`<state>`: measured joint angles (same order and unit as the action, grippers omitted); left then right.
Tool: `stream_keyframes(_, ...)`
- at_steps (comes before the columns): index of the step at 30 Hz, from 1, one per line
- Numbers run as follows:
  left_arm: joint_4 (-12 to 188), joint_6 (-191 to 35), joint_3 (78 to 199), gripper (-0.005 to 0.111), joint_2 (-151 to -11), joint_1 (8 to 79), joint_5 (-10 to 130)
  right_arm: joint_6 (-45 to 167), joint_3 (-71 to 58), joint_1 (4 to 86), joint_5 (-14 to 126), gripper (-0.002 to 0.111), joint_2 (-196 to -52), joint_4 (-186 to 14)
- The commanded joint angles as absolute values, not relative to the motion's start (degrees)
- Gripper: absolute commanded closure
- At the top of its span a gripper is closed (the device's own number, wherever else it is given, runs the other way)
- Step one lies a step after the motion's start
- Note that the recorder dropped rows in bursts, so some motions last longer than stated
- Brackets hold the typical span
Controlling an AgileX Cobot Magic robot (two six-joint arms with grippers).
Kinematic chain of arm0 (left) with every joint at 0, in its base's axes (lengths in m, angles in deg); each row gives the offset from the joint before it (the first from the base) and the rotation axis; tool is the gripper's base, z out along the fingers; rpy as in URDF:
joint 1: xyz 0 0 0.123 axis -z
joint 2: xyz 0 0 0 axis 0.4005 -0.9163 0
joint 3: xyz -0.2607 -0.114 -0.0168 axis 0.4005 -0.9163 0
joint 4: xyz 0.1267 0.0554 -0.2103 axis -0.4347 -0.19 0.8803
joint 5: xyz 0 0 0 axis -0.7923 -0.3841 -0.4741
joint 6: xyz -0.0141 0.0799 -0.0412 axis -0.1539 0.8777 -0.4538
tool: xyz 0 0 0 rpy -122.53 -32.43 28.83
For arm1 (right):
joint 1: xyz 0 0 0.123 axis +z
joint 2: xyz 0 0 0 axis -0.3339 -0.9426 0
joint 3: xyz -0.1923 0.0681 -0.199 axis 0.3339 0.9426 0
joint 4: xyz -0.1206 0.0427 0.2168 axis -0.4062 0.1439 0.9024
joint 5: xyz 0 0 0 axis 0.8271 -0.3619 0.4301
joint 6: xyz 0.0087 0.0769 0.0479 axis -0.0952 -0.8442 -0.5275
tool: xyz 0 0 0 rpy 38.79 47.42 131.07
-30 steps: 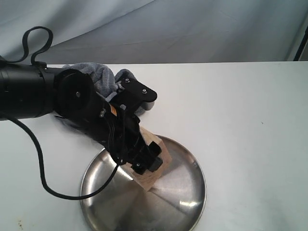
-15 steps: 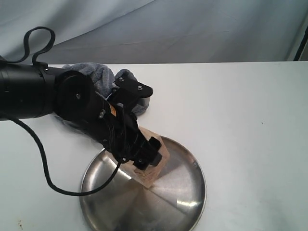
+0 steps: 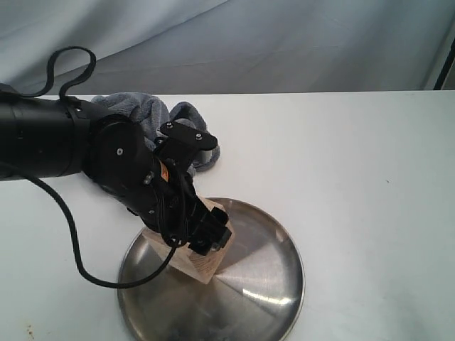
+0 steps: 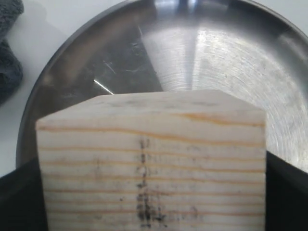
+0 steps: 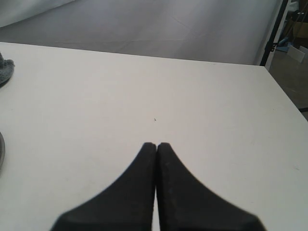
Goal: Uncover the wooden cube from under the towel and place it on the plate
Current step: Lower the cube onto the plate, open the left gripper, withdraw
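Observation:
My left gripper [image 3: 201, 241] is shut on the pale wooden cube [image 3: 197, 261], held tilted over the left half of the shiny steel plate [image 3: 274, 280]. Its lower corner is at or just above the plate's surface; I cannot tell whether they touch. In the left wrist view the grained cube [image 4: 151, 159] fills the lower half, with black fingers [image 4: 19, 202] at both sides and the plate [image 4: 231, 57] beyond. The dark grey towel [image 3: 146, 110] lies bunched behind the arm, off the cube. My right gripper [image 5: 156, 145] is shut and empty above bare table.
The white table [image 3: 355, 163] stretches to the right of the plate. A black cable [image 3: 67, 256] loops from the left arm down to the plate's left rim. A grey cloth backdrop [image 3: 284, 42] hangs behind the table.
The left gripper has carried the cube leftward and lower over the plate, turning a little at the wrist. The right gripper shows only now.

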<state>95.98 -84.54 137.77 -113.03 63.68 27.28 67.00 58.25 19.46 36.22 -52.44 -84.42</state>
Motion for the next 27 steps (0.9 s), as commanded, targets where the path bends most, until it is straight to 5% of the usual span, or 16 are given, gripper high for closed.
stream_keyframes(1,96.3,-85.1,138.2,0.106,-113.9,63.9,28.4,67.2,58.5,19.0,36.4,0.108,-52.1,-84.1)
stream_keyframes(27,101.2,-80.1,138.2,0.106,-113.9,63.9,27.3,67.2,58.5,19.0,36.4,0.108,-52.1,-84.1)
